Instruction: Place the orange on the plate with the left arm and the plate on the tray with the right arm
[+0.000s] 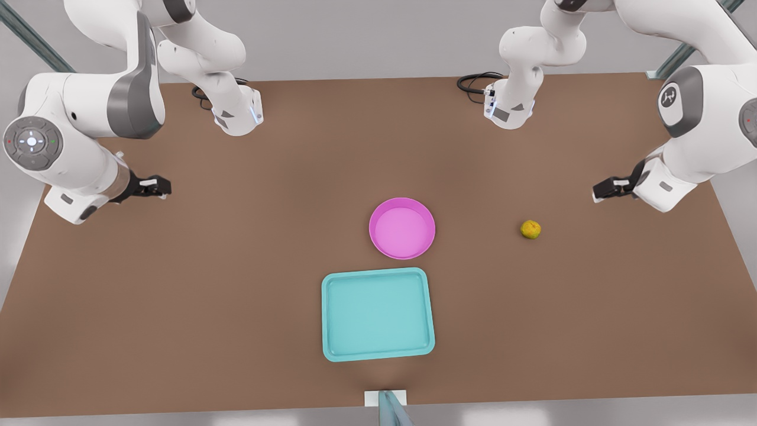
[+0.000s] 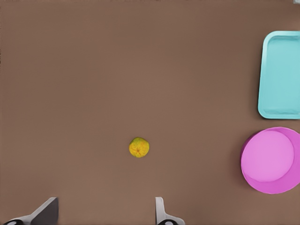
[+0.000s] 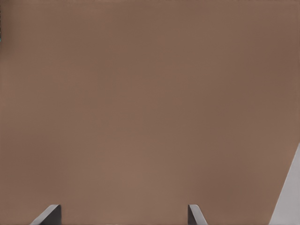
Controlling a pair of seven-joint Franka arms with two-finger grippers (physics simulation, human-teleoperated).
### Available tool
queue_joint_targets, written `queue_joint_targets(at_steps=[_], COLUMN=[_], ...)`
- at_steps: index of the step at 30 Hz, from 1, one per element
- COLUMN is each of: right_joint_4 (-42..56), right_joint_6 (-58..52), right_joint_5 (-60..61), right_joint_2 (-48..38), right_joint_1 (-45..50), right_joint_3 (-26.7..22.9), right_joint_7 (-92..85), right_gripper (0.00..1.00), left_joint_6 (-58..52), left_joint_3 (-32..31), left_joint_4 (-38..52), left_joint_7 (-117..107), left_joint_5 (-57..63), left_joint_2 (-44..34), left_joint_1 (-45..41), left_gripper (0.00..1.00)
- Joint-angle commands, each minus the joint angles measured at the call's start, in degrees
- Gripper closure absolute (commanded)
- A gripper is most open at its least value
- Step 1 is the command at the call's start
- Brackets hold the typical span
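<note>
The small yellow-orange orange [image 1: 530, 229] [image 2: 139, 147] lies on the brown table, toward the front view's right. The pink plate [image 1: 402, 228] [image 2: 271, 161] sits near the table's middle. Just in front of it lies the teal tray [image 1: 377, 314] [image 2: 280, 75], apart from the plate. My left gripper [image 1: 605, 190] [image 2: 104, 216] hovers open at the front view's right, a short way behind the orange and off it, with nothing between its fingers. My right gripper [image 1: 155, 187] [image 3: 123, 216] hangs open over bare table at the front view's left, far from the plate.
Both arm bases [image 1: 239, 115] [image 1: 508, 109] stand at the table's far edge with black cables beside them. A small white and grey fixture [image 1: 387, 402] sits at the near edge below the tray.
</note>
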Motion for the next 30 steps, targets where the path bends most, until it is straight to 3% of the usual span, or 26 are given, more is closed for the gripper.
queue_joint_targets(at_steps=[1, 3, 4, 8, 11, 15, 30], right_joint_4=[0.0, -0.1, -0.1, 0.1, 0.1, -0.1, -0.2], right_joint_6=[2.8, 2.8, 2.8, 2.8, 2.9, 2.7, 2.7], right_joint_5=[0.1, 0.1, 0.1, 0.2, 0.2, 0.3, 0.3], right_joint_2=[-0.1, 0.0, 0.1, 1.0, 1.1, 1.0, 1.4], right_joint_1=[0.0, 0.0, 0.0, -0.1, -0.1, -0.1, -0.1], right_joint_3=[0.0, 0.0, 0.0, 0.0, 0.0, 0.0, 0.0], right_joint_7=[-2.6, -2.6, -2.6, -2.6, -2.6, -2.6, -2.5], right_gripper=[0.0, 0.0, 0.0, 0.0, 0.0, 0.0, 0.0], left_joint_6=[2.4, 2.5, 5.3, 40.8, 49.2, 49.3, 53.1], left_joint_3=[0.0, 0.3, 0.6, 0.7, 0.8, 0.7, 0.6], left_joint_4=[-0.1, -2.9, -9.9, -35.9, -42.0, -44.7, -44.4], left_joint_7=[-2.9, -3.5, -3.5, 1.2, 3.5, 13.1, 8.7], left_joint_5=[0.0, 0.0, 0.0, 0.0, 0.3, 1.1, 0.1], left_joint_2=[-0.1, 1.3, 2.3, 6.5, 8.9, 10.0, 15.7], left_joint_1=[0.0, 0.2, 0.5, 0.5, 0.4, -0.1, -3.5], left_gripper=[0.0, 0.0, 0.0, 0.0, 0.0, 0.0, 0.0])
